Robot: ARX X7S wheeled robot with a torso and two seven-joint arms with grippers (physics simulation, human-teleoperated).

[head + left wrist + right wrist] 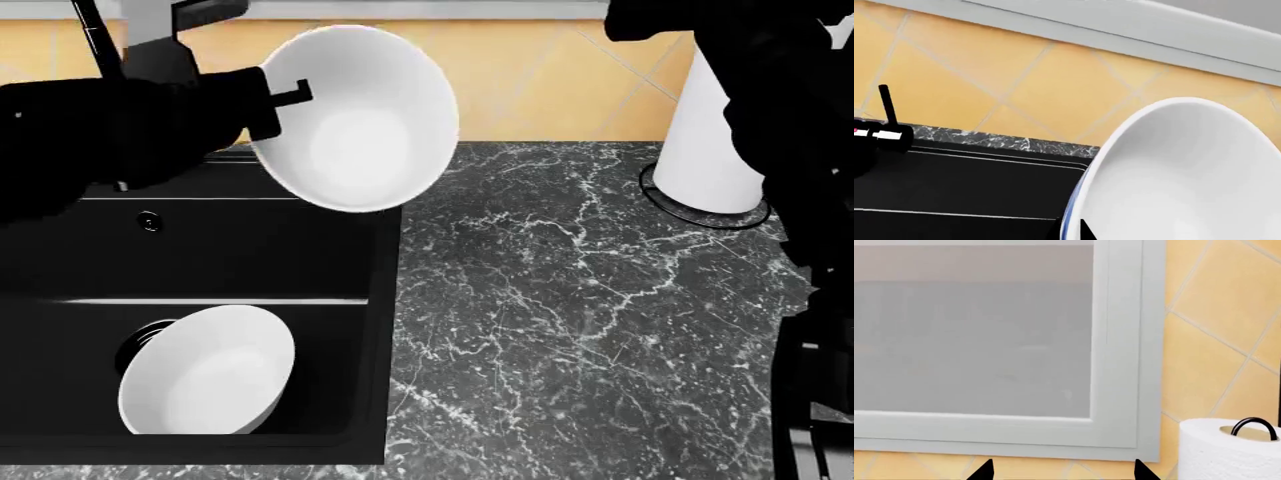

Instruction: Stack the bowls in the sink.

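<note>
Aloft, the left gripper (287,100) clamps the rim of one white bowl (358,118) above the sink (254,250); the wide bowl (207,372) lies inside; the right gripper (1062,475) gapes wide, empty.

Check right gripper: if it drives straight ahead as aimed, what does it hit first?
Likely the window or its frame: the right gripper points squarely at it, jaws apart and empty. The paper roll sits off to the side. Depth unclear.

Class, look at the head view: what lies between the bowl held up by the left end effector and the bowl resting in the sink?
Only bare black sink wall and floor separates the raised bowl from the lower bowl, as the head view shows.
</note>
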